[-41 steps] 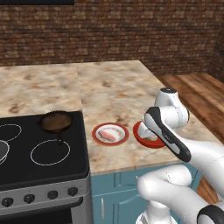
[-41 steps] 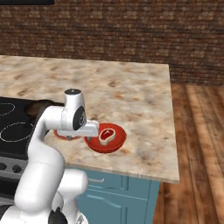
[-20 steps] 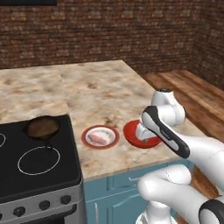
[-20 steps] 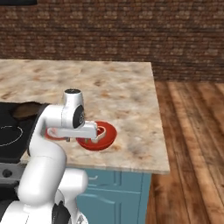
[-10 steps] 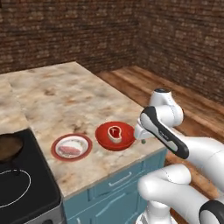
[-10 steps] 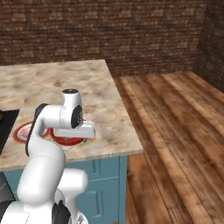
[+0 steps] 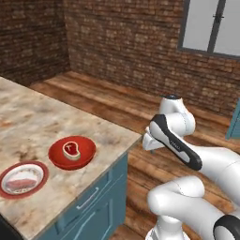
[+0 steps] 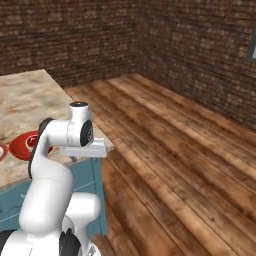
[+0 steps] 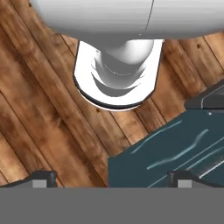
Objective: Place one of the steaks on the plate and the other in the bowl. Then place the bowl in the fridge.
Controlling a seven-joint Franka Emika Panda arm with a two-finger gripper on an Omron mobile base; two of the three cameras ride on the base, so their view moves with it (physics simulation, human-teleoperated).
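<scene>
Jaws (image 9: 112,177) wide, empty; bowl (image 7: 72,152) well apart.

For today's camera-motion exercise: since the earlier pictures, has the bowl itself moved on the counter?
No. The bowl sits beside the plate as before, near the counter edge; the base turned, shifting the whole view.

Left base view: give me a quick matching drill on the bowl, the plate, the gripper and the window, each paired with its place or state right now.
Things:
1. bowl
2. plate
3. gripper
4. window

Places or states:
A. open, holding nothing, over the wooden floor
B. in the brick wall, upper right
C. red all over, a steak in it, on the counter
D. red rim, pale centre, a steak on it, near the left edge

Pairs: 1-C, 2-D, 3-A, 4-B
</scene>
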